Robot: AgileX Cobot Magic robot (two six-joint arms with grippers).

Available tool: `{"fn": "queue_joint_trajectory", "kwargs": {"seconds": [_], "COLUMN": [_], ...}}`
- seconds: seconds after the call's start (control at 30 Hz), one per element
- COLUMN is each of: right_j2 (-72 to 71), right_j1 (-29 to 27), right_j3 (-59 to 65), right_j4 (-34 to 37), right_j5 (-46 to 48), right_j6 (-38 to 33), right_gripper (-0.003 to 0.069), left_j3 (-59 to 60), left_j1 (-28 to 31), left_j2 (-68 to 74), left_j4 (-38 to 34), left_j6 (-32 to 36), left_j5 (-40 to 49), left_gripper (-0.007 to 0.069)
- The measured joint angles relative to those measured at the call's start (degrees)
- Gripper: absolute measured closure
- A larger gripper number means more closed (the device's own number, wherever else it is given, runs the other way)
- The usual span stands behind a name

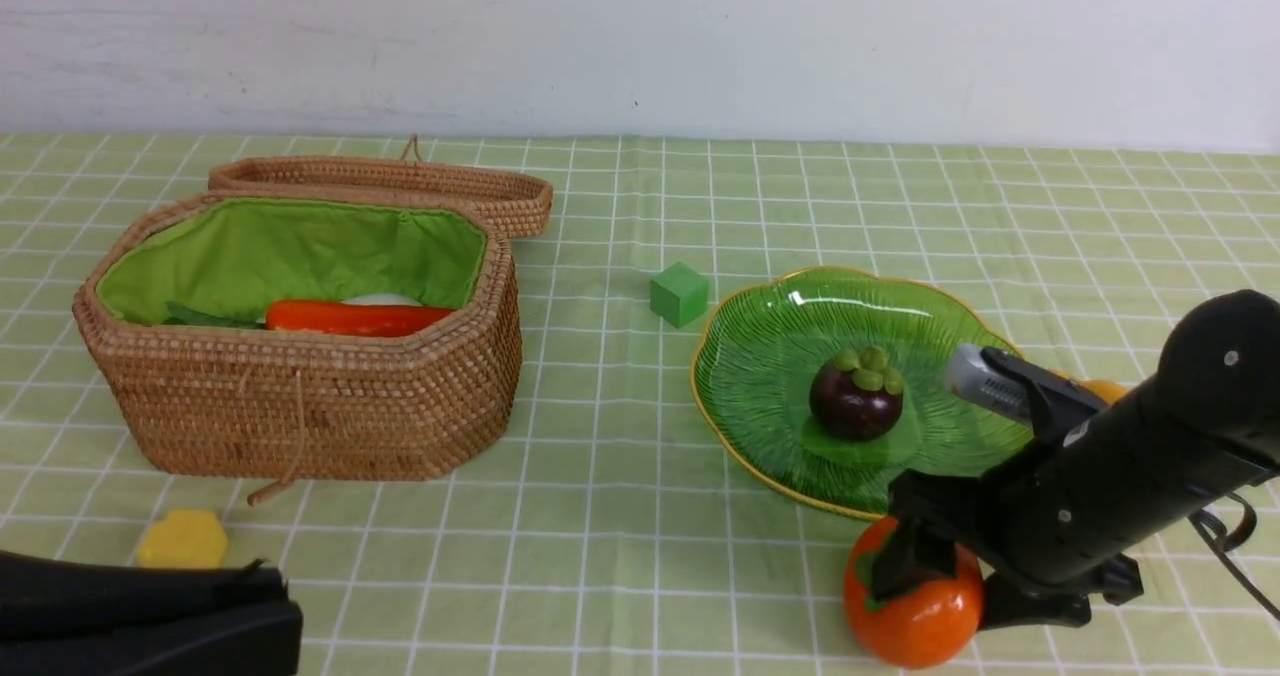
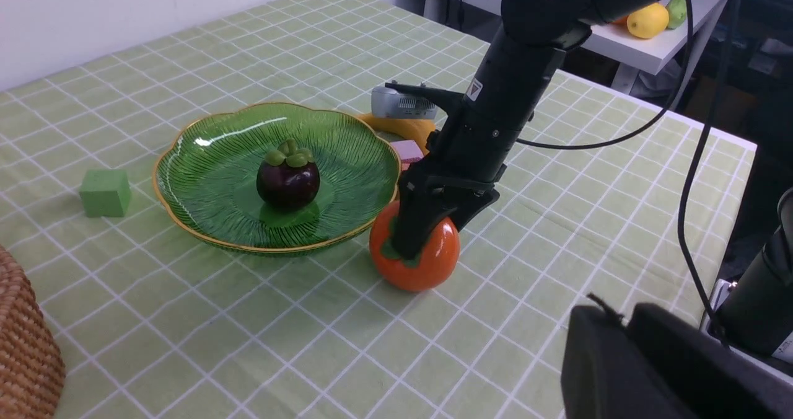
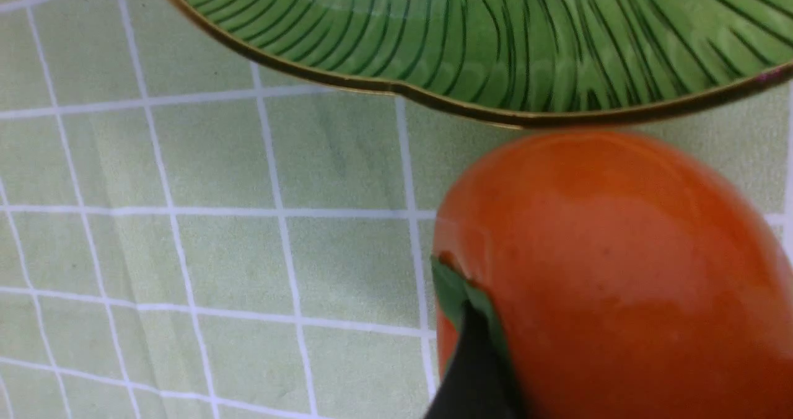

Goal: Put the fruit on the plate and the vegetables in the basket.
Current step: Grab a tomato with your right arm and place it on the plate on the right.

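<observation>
Plainly, the right gripper [image 1: 950, 596] straddles the persimmon [image 1: 925, 626], jaws closed against its sides, at the plate's [image 1: 760, 356] five o'clock. The mangosteen [image 1: 856, 396] sits mid-plate. The left wrist view bares the banana [image 2: 403, 124], nearly hidden from the front. Only the front shows the carrot [image 1: 350, 318] in the basket [image 1: 300, 416]. The left gripper [image 1: 150, 621] is shut.

plate [image 1: 770, 356] rim just beside persimmon [image 1: 920, 621]; bare tablecloth [image 1: 620, 516] toward basket [image 1: 300, 406]
</observation>
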Motion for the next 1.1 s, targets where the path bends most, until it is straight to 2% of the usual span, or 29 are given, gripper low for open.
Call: {"fn": "queue_joint_trajectory", "kwargs": {"seconds": [0.23,0.43,0.67,0.87,0.9,1.1], "right_j2": [-0.1,-2.0,-10.9,-11.9,-10.0,-0.9], "right_j1": [0.0,0.0,0.0,0.0,-0.3,-4.1], "right_j3": [-0.1,0.1,0.5,-2.0,-4.3,-12.0], "right_j4": [0.0,-3.3,-4.4,-5.7,-7.0,-8.3], "right_j5": [0.5,3.0,7.0,-0.6,-4.1,-9.5], "right_j6": [-0.2,-0.3,-0.3,-0.3,-0.3,-0.3], "right_gripper": [0.0146,0.0148,0.0149,0.015,0.015,0.015], "left_j3": [0.0,0.0,0.0,0.0,0.0,0.0], "left_j1": [0.0,0.0,0.0,0.0,0.0,0.0], "left_j2": [0.0,0.0,0.0,0.0,0.0,0.0], "left_j4": [-0.5,-0.5,-0.5,-0.6,-1.2,-3.4], "left_j6": [0.0,0.0,0.0,1.2,1.9,3.0], "left_j5": [0.1,0.1,0.1,0.0,-0.1,-2.1], "left_gripper": [0.0564,0.0564,0.0564,0.0564,0.0564,0.0559]}}
